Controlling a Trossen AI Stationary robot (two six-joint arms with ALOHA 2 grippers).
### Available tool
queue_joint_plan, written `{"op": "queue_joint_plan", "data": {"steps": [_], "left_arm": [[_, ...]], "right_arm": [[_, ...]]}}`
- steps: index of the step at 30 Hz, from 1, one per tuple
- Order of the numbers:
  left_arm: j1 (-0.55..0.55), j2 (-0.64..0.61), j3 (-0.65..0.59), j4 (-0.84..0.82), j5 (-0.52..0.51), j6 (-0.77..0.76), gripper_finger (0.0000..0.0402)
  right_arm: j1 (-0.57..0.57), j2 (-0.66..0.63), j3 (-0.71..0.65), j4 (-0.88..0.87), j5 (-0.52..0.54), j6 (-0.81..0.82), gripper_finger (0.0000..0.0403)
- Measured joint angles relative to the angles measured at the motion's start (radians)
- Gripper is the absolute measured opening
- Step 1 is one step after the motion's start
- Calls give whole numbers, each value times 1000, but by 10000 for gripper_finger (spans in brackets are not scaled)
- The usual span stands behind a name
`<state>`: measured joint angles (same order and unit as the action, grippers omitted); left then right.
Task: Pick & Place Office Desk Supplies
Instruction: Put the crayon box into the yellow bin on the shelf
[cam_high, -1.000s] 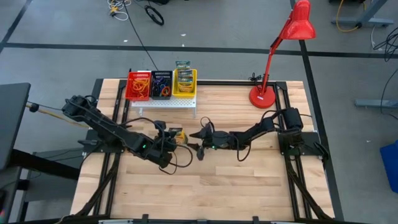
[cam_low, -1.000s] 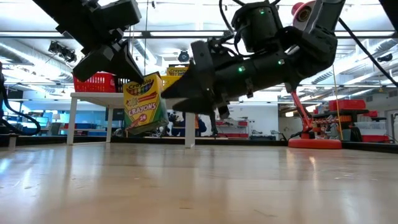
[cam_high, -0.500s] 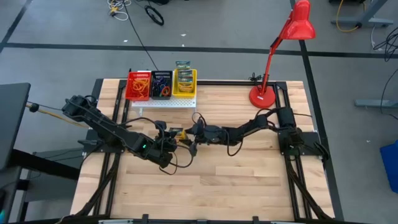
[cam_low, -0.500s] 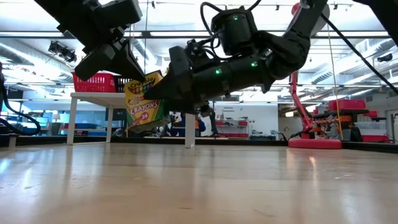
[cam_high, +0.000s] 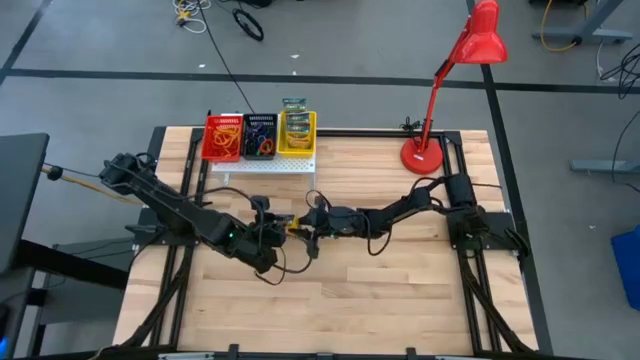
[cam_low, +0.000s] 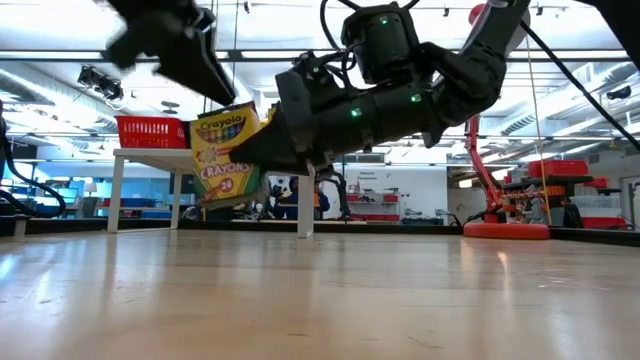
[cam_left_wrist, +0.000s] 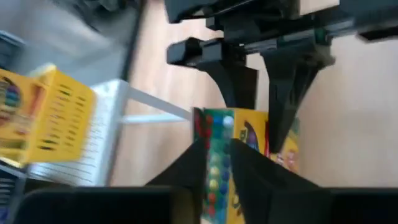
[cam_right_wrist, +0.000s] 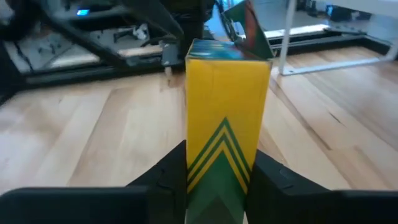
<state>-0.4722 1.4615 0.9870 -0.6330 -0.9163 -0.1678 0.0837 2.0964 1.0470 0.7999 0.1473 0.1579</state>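
- Crayon box (cam_low: 225, 152): yellow and green, "CRAYONS" and "24" on its face, a row of coloured crayon tips printed near the top; tilted, held in the air above the wooden table (cam_low: 320, 300), clear of the surface
- Right wrist view shows its narrow side (cam_right_wrist: 225, 124): yellow with green chevrons, top flap partly lifted
- Left gripper (cam_left_wrist: 214, 163): fingers opening on the box's top edge, one on each face
- Right gripper (cam_right_wrist: 217, 177): fingers clamped on the box's two broad faces
- High view: both grippers meet mid-table, just in front of the white stand (cam_high: 262, 165); the box (cam_high: 290, 220) is only a yellow sliver between them
- Stand carries red (cam_high: 222, 137), black (cam_high: 260, 136) and yellow (cam_high: 298, 131) baskets; contents too small to identify
- Low view: left arm blurred at the picture's top, box's right edge hidden behind the right arm
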Motion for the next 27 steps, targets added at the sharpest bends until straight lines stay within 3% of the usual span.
{"op": "queue_joint_plan", "data": {"steps": [4, 9, 13, 16, 21, 27], "left_arm": [[16, 0, 113, -148, 179, -89, 129], [20, -1, 204, -243, 252, -137, 202], [71, -1, 206, -246, 389, -169, 259], [103, 14, 206, -247, 424, -141, 289], [119, 19, 206, -253, 413, -105, 300], [127, 20, 205, -259, 432, -112, 265]], "right_arm": [[11, 0, 0, -1, 1, -78, 126], [26, 0, 0, 0, 3, -137, 124], [40, 0, 0, 24, 2, -156, 117], [45, 0, 0, 31, 2, -174, 118], [49, -1, 0, 58, 8, -185, 119], [59, -1, 0, 69, 8, -197, 119]]}}
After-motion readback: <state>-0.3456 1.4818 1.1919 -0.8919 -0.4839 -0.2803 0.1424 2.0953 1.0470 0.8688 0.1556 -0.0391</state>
